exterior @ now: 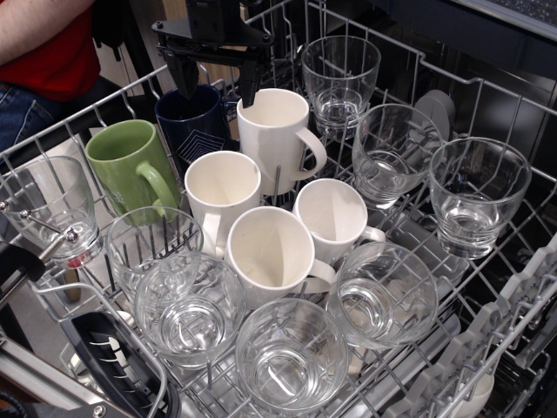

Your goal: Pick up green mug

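The green mug [130, 165] stands upright at the left of the dishwasher rack [487, 287], its loop handle facing front right. My gripper [216, 85] hangs at the top centre, open, its two dark fingers straddling the rim of the dark navy mug [193, 122] with the white line pattern. The gripper is behind and to the right of the green mug and does not touch it.
Several cream-white mugs [271, 131] stand in the rack's middle, right of the green mug. Several clear glasses [479, 196] ring them at the front, left and right. A person in a red shirt [52, 43] is at the top left.
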Controlling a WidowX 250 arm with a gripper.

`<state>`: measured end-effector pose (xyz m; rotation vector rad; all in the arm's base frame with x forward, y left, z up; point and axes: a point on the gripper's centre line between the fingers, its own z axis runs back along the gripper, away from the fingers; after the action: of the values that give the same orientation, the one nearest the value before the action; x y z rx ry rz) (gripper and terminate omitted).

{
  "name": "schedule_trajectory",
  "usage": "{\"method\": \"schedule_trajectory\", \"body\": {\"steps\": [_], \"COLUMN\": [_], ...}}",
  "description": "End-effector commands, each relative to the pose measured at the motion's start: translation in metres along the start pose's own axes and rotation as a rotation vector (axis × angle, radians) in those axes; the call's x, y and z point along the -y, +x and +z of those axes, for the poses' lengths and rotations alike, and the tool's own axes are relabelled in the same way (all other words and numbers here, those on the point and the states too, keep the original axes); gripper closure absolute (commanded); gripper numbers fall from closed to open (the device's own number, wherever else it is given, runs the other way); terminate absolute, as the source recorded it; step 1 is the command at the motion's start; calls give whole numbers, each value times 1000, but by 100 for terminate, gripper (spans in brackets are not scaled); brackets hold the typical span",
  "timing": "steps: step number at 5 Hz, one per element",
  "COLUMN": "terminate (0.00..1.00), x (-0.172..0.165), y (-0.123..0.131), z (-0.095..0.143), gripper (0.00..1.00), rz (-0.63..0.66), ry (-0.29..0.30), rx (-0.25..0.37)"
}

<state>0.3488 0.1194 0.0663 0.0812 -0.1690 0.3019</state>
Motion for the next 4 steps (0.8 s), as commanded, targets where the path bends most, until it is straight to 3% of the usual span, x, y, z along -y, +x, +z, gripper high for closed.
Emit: {"method": "schedule_trajectory", "body": {"steps": [1,2,3,4], "terminate": [0,0,0,0], "x": [0,-18,-36,-53], "y": [0,6,12,20], "z": [0,-8,-15,-25], "gripper": [0,0,0,0], "rz": [0,23,23,-10], "ry": [0,-72,-105,-78], "rx": [0,-103,-94,-111]}}
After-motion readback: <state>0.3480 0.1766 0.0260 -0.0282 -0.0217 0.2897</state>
